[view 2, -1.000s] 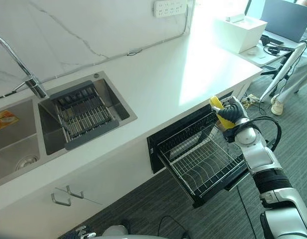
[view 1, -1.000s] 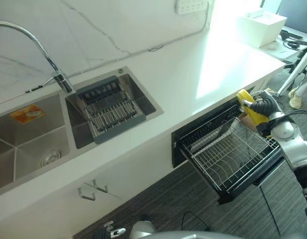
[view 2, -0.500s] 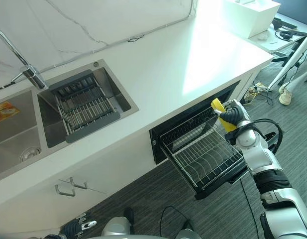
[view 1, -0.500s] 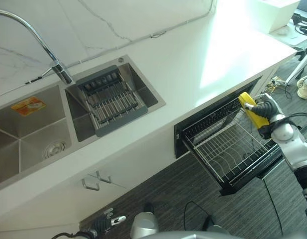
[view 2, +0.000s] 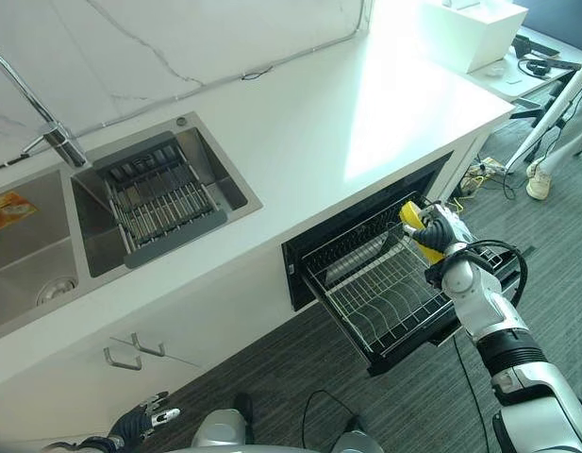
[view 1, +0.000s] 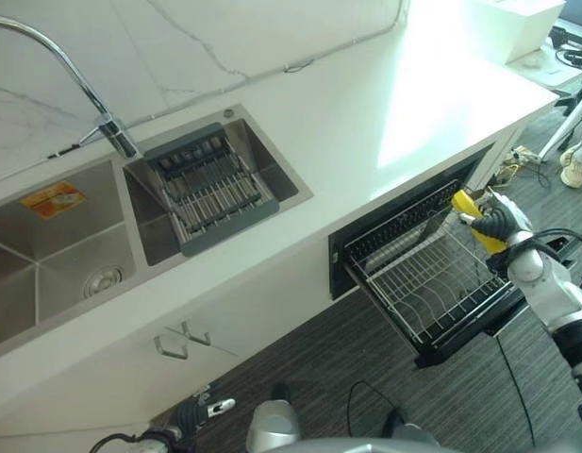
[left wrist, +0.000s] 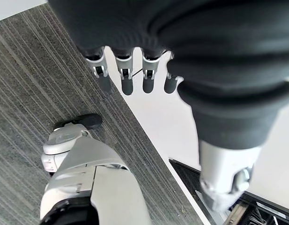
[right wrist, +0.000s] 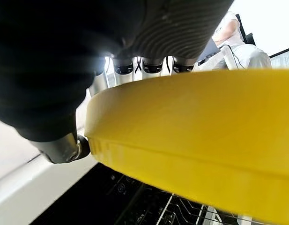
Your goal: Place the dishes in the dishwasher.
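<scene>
With its dishwasher rack [view 1: 432, 288] pulled out from under the white desk [view 1: 366, 113], the robot's right hand [view 1: 499, 223] carries a yellow dish [view 1: 472, 215] at the rack's far right corner, over the wire basket and close to its rim; whether the dish touches the wires cannot be told. Its fingers [right wrist: 135, 65] curl round the dish's back edge with the thumb on the near side, a clamp that holds the dish on edge and tilted, which looks suited to sliding it upright between the rack's tines instead of laying it flat. Seen from the right wrist, the yellow rim crosses just in front of the hand, with the dark dishwasher front and rack wires below it. At the lower left, the left hand [view 2: 144, 420] hangs low above the striped grey floor [left wrist: 27, 89], its fingers [left wrist: 126, 75] straight and relaxed and holding nothing, apparently kept clear of the working side. On the desk's left part, the double sink [view 1: 74, 245] holds a grey drying tray [view 1: 210, 193] under a curved chrome tap [view 1: 78, 85], and no other dishes can be made out there. Judging by the bare rack, loading is at an early stage, and the step in hand is lowering this dish into a slot.
</scene>
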